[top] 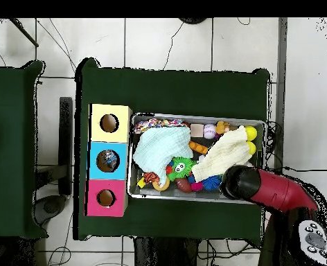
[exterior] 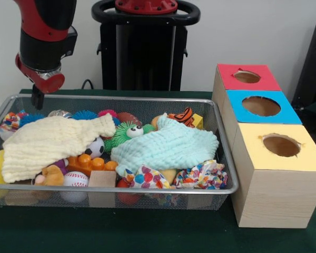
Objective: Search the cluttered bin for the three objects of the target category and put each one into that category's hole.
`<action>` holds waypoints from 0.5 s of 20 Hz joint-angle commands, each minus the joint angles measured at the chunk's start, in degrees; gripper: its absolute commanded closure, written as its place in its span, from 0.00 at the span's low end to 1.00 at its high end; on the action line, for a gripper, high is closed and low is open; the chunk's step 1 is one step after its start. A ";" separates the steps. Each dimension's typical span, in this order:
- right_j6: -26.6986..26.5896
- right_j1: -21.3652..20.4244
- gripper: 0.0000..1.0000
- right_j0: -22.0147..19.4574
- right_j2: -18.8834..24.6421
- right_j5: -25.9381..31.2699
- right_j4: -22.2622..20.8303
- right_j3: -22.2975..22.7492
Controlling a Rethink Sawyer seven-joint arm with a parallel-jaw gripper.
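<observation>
The table (exterior: 147, 237), covered in dark green cloth, is carrying everything. The bin (exterior: 229, 168) is sitting across its middle, reaching toward the edge where the gripper is hanging, and three boxes are lining the opposite edge: yellow box (exterior: 300, 158), blue box (exterior: 289, 113) and red box (exterior: 268, 79), each with a round hole on top.

Inside the bin, a cream cloth (exterior: 47, 142) is lying over the half nearer the arm and a pale blue cloth (exterior: 166, 147) is lying over the half nearer the boxes, both hiding toys. Around them a green fuzzy toy with eyes (exterior: 127, 133), an orange block (exterior: 89, 163), a wooden block (exterior: 102, 179) and a baseball (exterior: 75, 179) are showing.

The gripper (exterior: 38, 97) is hovering over the bin's far corner on the side away from the boxes, carrying nothing; I cannot tell how its jaws are standing.

The search seems to be already under way, with the bin still looking full. The next move probably calls for dropping onto the cream cloth and dragging it aside to uncover what is lying beneath.
</observation>
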 commanded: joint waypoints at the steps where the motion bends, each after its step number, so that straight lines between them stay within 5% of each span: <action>1: -0.34 0.52 1.00 -0.70 4.69 -3.44 -2.67 2.16; 10: -0.01 4.48 1.00 1.57 0.78 1.13 -4.80 -1.91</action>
